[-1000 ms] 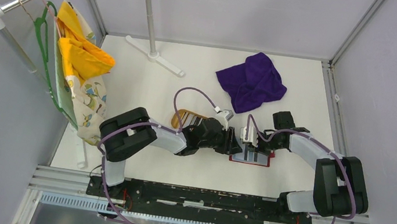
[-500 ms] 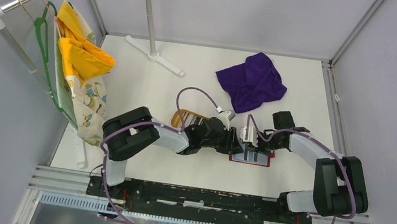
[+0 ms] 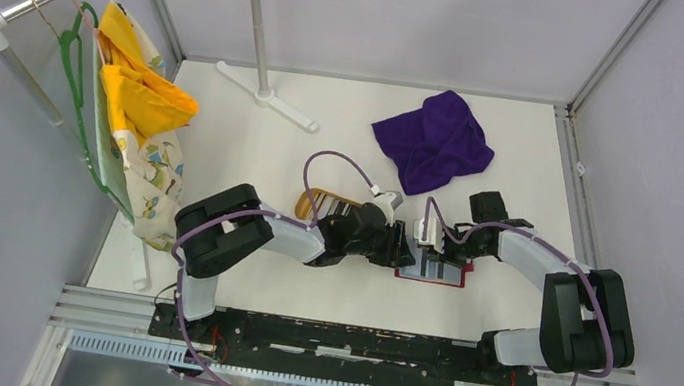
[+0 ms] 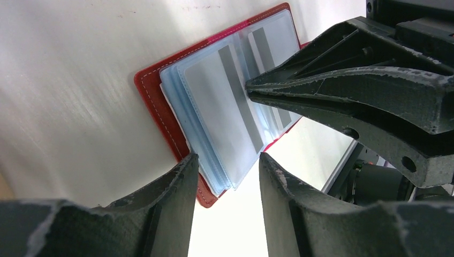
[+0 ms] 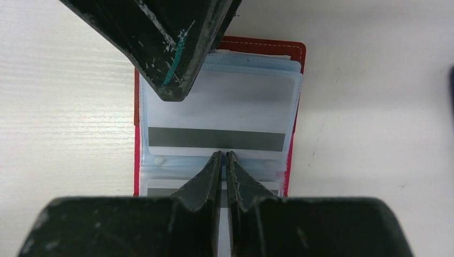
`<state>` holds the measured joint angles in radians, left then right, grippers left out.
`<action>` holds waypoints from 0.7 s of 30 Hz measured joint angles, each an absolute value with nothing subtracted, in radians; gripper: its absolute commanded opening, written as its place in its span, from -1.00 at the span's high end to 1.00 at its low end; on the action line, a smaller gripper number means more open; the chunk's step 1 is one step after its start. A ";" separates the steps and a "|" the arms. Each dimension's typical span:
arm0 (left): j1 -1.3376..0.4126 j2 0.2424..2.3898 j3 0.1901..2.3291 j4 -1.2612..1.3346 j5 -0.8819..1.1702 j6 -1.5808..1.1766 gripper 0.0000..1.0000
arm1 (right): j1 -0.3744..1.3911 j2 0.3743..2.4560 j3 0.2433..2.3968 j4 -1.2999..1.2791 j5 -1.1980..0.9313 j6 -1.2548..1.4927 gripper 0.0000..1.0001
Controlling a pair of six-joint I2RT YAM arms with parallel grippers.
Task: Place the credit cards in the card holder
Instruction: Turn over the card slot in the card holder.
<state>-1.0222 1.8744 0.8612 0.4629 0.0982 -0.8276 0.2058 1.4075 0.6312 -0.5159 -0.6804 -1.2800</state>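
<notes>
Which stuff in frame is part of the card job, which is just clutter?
Job: card holder, the card in its sleeve, left gripper, right gripper.
Clutter: purple cloth, wooden tray, clothes on hanger, white stand.

White table, flat, grey walls on three sides. Lying on it: purple cloth, crumpled, far right; white stand foot, far side; tan wooden tray, middle, partly hidden; red card holder, open, right of tray
</notes>
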 measured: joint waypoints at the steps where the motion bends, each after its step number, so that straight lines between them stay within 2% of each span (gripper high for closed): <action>1: -1.022 1.874 0.861 0.460 0.098 -0.828 -0.06 | 0.206 1.407 0.631 -0.516 -0.680 -1.280 0.76; 21: -1.027 1.869 0.867 0.455 0.104 -0.828 -0.04 | 0.207 1.408 0.632 -0.516 -0.680 -1.280 0.76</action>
<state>-1.0271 1.8694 0.8673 0.4545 0.1036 -0.8276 0.2070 1.4078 0.6315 -0.5163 -0.6800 -1.2800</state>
